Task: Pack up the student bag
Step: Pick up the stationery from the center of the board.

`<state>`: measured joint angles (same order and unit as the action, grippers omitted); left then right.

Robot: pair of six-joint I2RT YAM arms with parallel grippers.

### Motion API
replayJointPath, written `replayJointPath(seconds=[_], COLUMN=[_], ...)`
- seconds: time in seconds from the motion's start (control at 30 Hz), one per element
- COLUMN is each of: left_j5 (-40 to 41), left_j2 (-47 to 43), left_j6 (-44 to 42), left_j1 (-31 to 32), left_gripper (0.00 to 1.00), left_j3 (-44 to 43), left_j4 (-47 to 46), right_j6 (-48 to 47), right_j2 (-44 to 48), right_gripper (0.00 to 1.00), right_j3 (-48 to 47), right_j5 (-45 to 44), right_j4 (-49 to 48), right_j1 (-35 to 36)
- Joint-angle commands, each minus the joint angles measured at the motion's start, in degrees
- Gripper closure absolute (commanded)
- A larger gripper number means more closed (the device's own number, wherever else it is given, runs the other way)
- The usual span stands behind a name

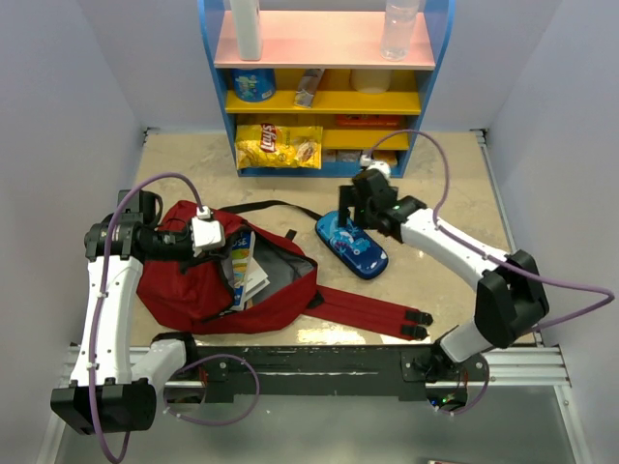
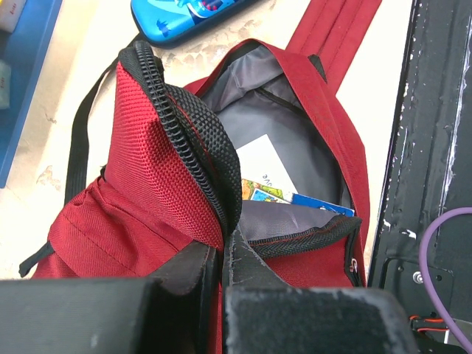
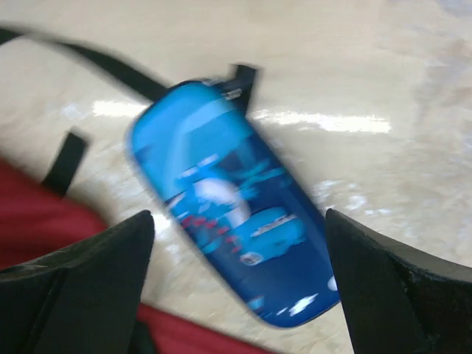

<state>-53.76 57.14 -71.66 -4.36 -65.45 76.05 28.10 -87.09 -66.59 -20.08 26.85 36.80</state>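
Observation:
The dark-red student bag (image 1: 193, 285) lies open on the table at the left, grey lining showing, with books (image 1: 244, 266) standing inside. In the left wrist view the bag (image 2: 147, 147) fills the frame and the books (image 2: 273, 184) show in its mouth. My left gripper (image 1: 215, 235) is shut on the bag's zipper edge (image 2: 214, 184) and holds the flap up. My right gripper (image 1: 350, 215) is open above the far end of the blue patterned pencil case (image 1: 352, 246), which lies flat on the table. In the right wrist view the case (image 3: 232, 203) sits between the spread fingers, blurred.
The bag's red shoulder straps (image 1: 372, 311) stretch right along the front edge. A black strap (image 1: 266, 206) lies behind the bag. A blue shelf unit (image 1: 329, 87) stands at the back with a yellow chips bag (image 1: 280, 145), bottles and boxes.

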Motion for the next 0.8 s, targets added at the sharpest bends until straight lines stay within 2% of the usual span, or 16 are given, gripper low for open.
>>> replayJointPath(seconds=[0.0, 0.07, 0.13, 0.23, 0.3, 0.4, 0.57, 0.77], left_j5=[-3.1, -3.1, -3.5, -4.1, -4.0, -3.4, -3.1, -3.5], left_j2=[-1.2, -1.3, -1.0, -0.7, -0.8, -1.2, -1.4, -1.1], left_j6=[-2.2, -2.4, -2.3, -2.2, -1.7, -1.8, -1.8, -2.2], left_j1=[0.2, 0.2, 0.2, 0.2, 0.2, 0.2, 0.2, 0.2], left_gripper=[1.00, 1.00, 1.00, 1.00, 1.00, 1.00, 1.00, 1.00], left_j3=[-0.6, -0.2, -0.2, -0.4, -0.7, -0.6, -0.2, -0.1], left_j4=[-0.6, -0.6, -0.6, -0.6, -0.6, -0.6, -0.6, -0.6], right_j6=[-2.1, -2.3, -2.7, -1.4, 0.9, 4.1, 10.7, 17.6], right_j2=[-0.3, -2.5, -4.1, -7.4, -9.1, -10.6, -12.2, -12.6], right_gripper=[0.01, 0.01, 0.01, 0.01, 0.01, 0.01, 0.01, 0.01], right_j3=[5.5, 8.0, 9.3, 12.8, 15.9, 19.8, 25.3, 31.9], right_j5=[16.8, 23.6, 25.9, 34.2, 42.8, 50.7, 57.8, 63.9], right_j4=[-8.6, -12.2, -13.0, -18.5, -24.3, -32.2, -45.5, -56.6], right_j1=[-14.7, -17.2, -18.3, -19.5, -20.7, -21.6, -21.8, -20.7])
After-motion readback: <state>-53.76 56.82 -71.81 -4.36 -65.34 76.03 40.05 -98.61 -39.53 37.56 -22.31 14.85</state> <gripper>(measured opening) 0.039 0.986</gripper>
